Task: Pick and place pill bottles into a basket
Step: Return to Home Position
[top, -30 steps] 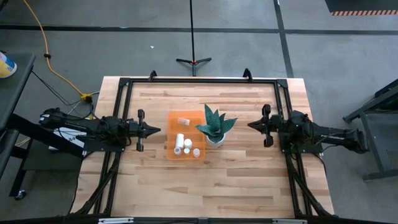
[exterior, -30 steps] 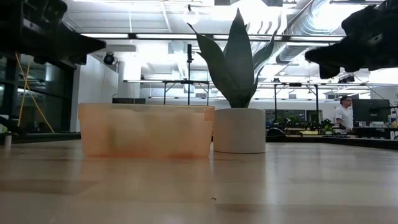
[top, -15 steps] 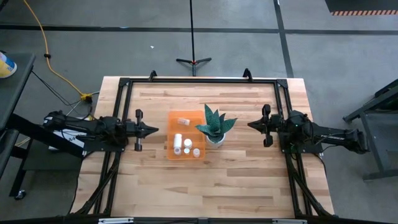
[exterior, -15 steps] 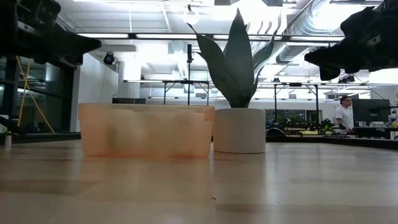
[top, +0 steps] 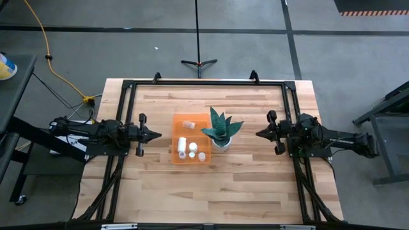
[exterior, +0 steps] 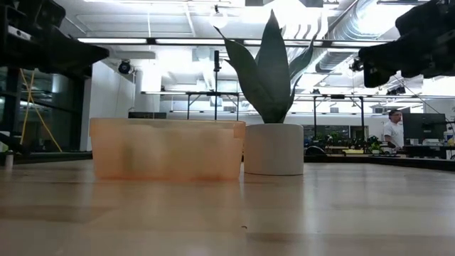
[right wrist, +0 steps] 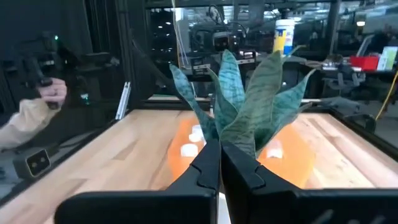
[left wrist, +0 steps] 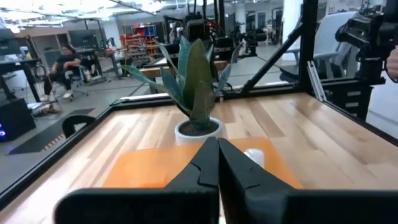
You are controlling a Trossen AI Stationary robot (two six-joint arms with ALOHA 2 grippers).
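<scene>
The orange basket (top: 191, 147) stands mid-table with several small white pill bottles (top: 183, 143) lying inside it. To its right, a white pot with a teal spiky plant (top: 220, 131) rests on the wood. My left gripper (top: 158, 135) hovers shut, level, left of the basket and above the table, and it shows in the low view as my left gripper (exterior: 99, 52). My right gripper (top: 257, 133) hovers shut, level, right of the plant. In the wrist views both pairs of fingers are closed on nothing, my left gripper (left wrist: 217, 147) and my right gripper (right wrist: 220, 147).
A black frame (top: 204, 82) runs around the table's edges. Bare wood lies near and far of the basket. A person's hand and sleeve (right wrist: 43, 109) show beyond the table's near side, and a seated person (left wrist: 65, 62) is in the room.
My left gripper has drawn back a little toward the table's left edge, away from the basket, staying shut. My right gripper has turned slightly, its tips swinging a little toward the near edge. The basket, bottles and plant have kept still.
</scene>
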